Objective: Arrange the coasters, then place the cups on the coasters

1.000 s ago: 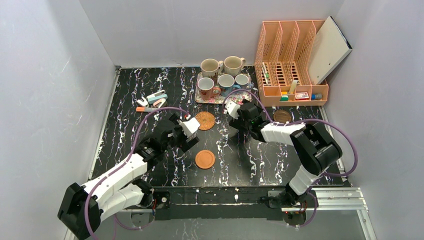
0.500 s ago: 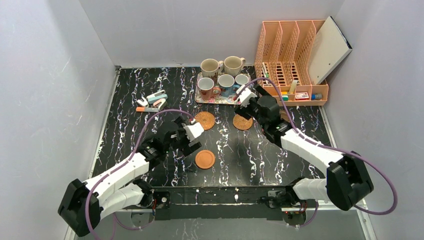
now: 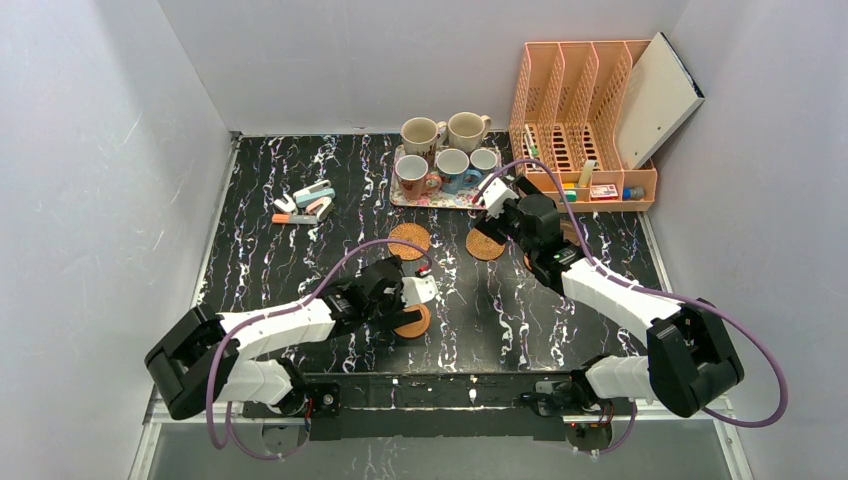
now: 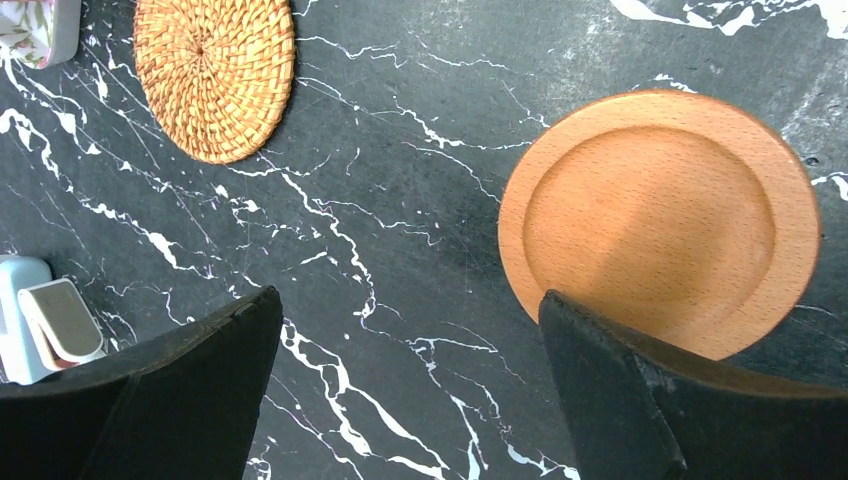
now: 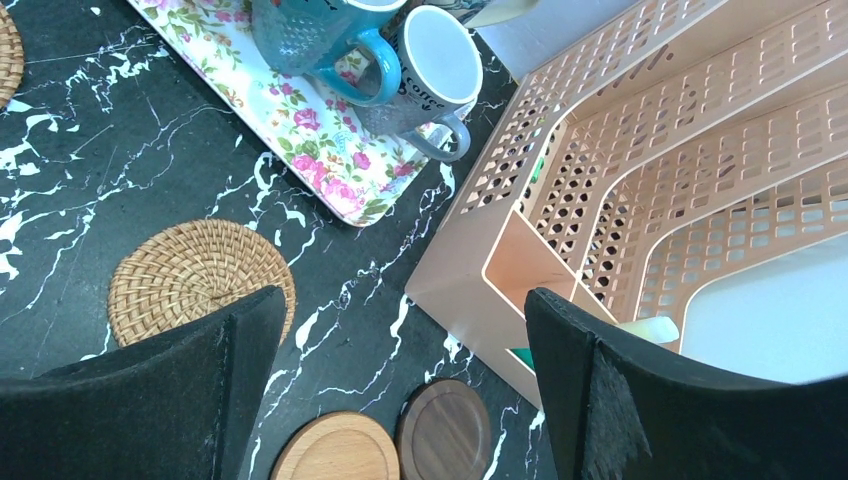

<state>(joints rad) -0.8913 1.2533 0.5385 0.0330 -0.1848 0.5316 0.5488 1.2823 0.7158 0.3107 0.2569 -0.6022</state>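
Note:
My left gripper (image 3: pixel 422 292) (image 4: pixel 410 330) hangs open low over the table. Its right finger (image 4: pixel 640 400) overlaps the near edge of a smooth orange coaster (image 4: pixel 655 220) (image 3: pixel 411 320). One woven coaster (image 3: pixel 409 240) (image 4: pixel 214 75) lies further back. My right gripper (image 3: pixel 495 197) (image 5: pixel 400 320) is open and empty above a second woven coaster (image 3: pixel 485 245) (image 5: pixel 190 275), with another smooth coaster (image 5: pixel 335 450) and a dark wood coaster (image 5: pixel 445 435) beside it. The cups stand at the back: two cream ones (image 3: pixel 418 133) (image 3: pixel 466 130), a reddish-brown one (image 3: pixel 411 175), a blue one (image 3: pixel 452 165) (image 5: pixel 310 35) and a small one (image 3: pixel 484 160) (image 5: pixel 435 65).
A floral tray (image 3: pixel 440 197) (image 5: pixel 300 130) holds all the cups. A peach desk organizer (image 3: pixel 580 120) (image 5: pixel 650 150) stands close on the right gripper's right. Staplers and small items (image 3: pixel 305 203) lie at the left. Grey walls close in both sides.
The left arm has reached right and toward the near edge, bringing its gripper to the smooth orange coaster. The right arm swung back toward the tray, uncovering the second woven coaster.

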